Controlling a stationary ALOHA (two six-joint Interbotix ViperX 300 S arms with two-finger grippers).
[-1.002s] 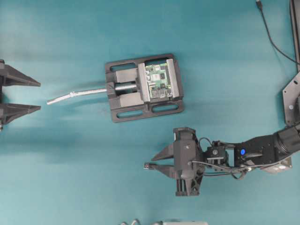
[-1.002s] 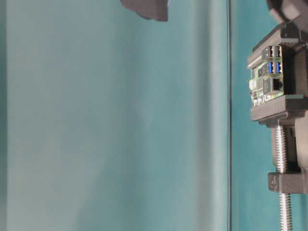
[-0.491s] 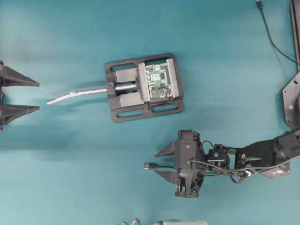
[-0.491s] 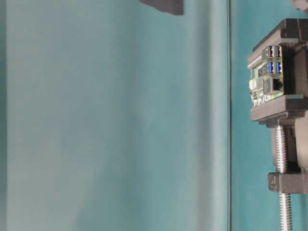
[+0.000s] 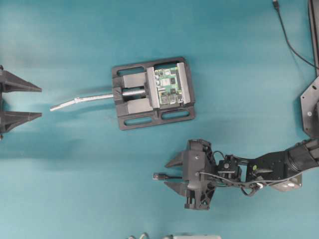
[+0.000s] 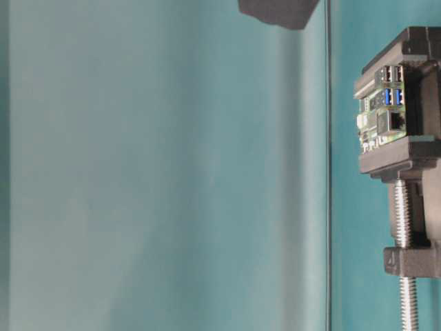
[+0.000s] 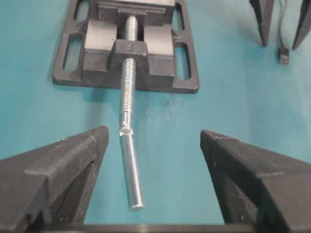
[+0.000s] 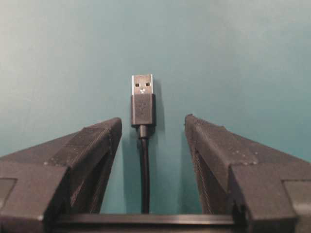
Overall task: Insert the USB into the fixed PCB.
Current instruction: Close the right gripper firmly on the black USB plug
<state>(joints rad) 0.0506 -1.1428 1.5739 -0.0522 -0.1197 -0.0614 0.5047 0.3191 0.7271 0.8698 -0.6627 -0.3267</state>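
Since the earlier frame our right pincer [image 5: 171, 173] has spread its jaws wide and dropped lower over the worktop [image 5: 75, 189]; it holds nothing. Left pincer [image 5: 22, 102]: wide open, empty, facing the vise [image 5: 130, 107] handle. Item, the USB [image 8: 143, 102]: lies flat on the worktop, its cable running back between the right jaws, the plug just past their tips, touching neither. Item, the fixed PCB [image 5: 168, 85]: clamped in the vise, well apart from the plug. Step in hand, as we judge it: pick-up. Next move calls for advancing slightly and closing squarely on the plug body.
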